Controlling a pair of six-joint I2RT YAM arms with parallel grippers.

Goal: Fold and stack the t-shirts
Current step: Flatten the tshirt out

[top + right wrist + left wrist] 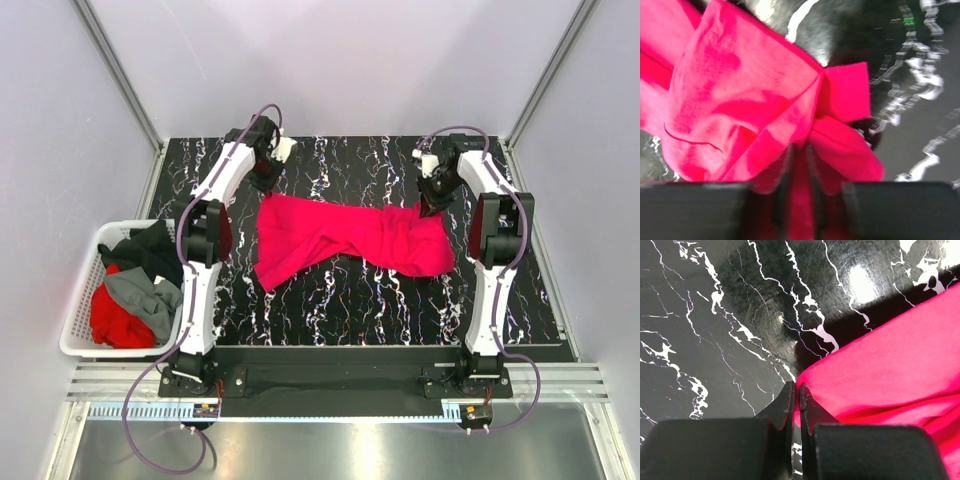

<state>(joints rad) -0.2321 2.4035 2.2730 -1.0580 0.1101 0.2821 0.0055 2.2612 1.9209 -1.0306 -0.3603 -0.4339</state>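
"Crimson-pink t-shirt (345, 238), laid across the table (350, 310): which step is shown?"

"The spreading step, it is judged, ahead of any fold. The garment is held at its two far corners. The left gripper (796, 386) is seen with its jaws drawn narrow on the cloth's edge, a thin lip of fabric pinched between them. The right gripper (797, 150) is closed on a gathered bunch at the other end, though that view is blurred."

"How is the cloth disposed?"

"It is stretched sideways between the two arms, about the middle of the table, and is twisted once near its centre, so that no flat outline is presented. The left part is spread fairly smooth; the right part is bunched in ridges. The other t-shirts (135, 290), black, grey and red, are heaped in the basket (75, 345) at the left, well apart."

"What is called for next?"

"The twist must probably be undone. One end would be lifted and turned over, or released and regrasped, and the cloth then drawn taut and laid flat. No stack has been begun."
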